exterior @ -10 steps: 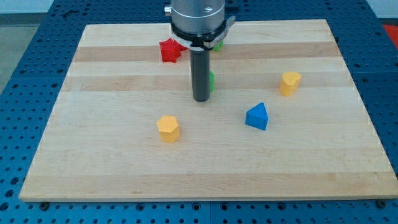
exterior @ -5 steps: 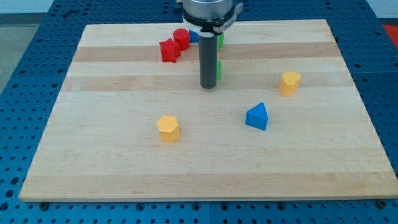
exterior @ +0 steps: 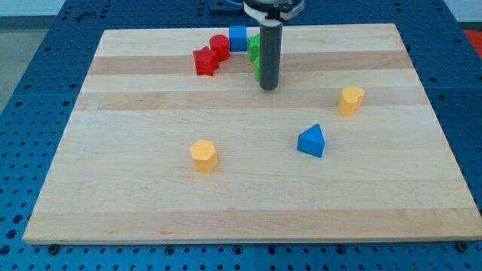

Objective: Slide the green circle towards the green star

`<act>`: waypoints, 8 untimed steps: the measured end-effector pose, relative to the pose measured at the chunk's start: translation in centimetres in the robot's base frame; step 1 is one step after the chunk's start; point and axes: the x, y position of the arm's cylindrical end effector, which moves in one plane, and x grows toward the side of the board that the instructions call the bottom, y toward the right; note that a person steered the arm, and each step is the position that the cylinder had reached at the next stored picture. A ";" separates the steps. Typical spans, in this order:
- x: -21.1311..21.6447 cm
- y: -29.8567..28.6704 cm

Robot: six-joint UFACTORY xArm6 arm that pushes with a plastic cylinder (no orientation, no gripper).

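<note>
My tip (exterior: 269, 87) rests on the board near the view's top, right of centre. A green block (exterior: 257, 72), mostly hidden by the rod, touches the rod's left side; its shape cannot be made out. Another green block (exterior: 254, 47) sits just above it toward the view's top, also partly hidden, shape unclear. The two green blocks are close together, nearly touching.
A blue cube (exterior: 238, 38), a red cylinder (exterior: 219, 47) and a red star-like block (exterior: 204, 61) cluster left of the green blocks. A yellow block (exterior: 350, 100) lies at the right, a blue triangular block (exterior: 312, 141) below it, a yellow hexagonal block (exterior: 203, 155) at lower left.
My tip has moved toward the view's top and right, pushing the lower green block up toward the other green block. The arm body has mostly left the view, uncovering the blue cube and red cylinder.
</note>
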 end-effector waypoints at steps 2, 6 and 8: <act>-1.4 0.8; -1.3 -1.3; -2.1 -1.5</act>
